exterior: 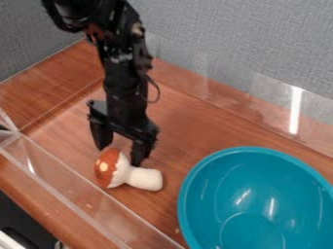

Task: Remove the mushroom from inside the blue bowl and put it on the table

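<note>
My fingers [120, 147] hung open just above the mushroom [124, 173], which lay on its side on the desk [58, 88], stem toward the bowl [260, 204].

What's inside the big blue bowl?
Nothing shows inside the blue bowl: its smooth inside looks bare. The picture's edge cuts off its lower right part. The mushroom lies on the table beside it, under the open gripper.

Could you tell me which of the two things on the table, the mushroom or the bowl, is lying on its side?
The mushroom: it lies tipped over on the table, stem pointing toward the bowl, which sits upright.
</note>
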Motion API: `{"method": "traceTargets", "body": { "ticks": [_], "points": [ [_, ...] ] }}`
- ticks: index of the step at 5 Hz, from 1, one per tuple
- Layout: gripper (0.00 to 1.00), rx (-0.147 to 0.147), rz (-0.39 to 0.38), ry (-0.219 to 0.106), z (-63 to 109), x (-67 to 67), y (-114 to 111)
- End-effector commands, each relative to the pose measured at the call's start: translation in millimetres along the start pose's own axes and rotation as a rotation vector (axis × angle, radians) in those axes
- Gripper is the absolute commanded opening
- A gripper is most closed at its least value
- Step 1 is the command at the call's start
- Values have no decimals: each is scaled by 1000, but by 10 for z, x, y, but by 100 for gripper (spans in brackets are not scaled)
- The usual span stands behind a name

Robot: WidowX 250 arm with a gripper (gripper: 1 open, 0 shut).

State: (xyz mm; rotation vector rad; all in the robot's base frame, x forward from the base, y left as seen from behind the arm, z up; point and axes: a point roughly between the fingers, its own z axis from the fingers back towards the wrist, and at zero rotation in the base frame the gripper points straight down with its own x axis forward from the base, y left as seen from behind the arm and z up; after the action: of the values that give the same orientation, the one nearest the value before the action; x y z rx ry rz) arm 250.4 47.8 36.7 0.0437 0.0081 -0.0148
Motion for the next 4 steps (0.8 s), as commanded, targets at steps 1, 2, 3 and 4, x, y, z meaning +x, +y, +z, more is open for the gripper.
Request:
{"method": "traceTargets", "body": {
  "ticks": [1, 2, 3, 4],
  "points": [
    [100, 16, 20, -85, 272, 93, 71],
    [100, 18, 19, -102, 371, 83, 59],
    [100, 19, 14, -137, 541, 62, 23],
    [100, 9, -8, -170, 655, 27, -83]
  ]
}}
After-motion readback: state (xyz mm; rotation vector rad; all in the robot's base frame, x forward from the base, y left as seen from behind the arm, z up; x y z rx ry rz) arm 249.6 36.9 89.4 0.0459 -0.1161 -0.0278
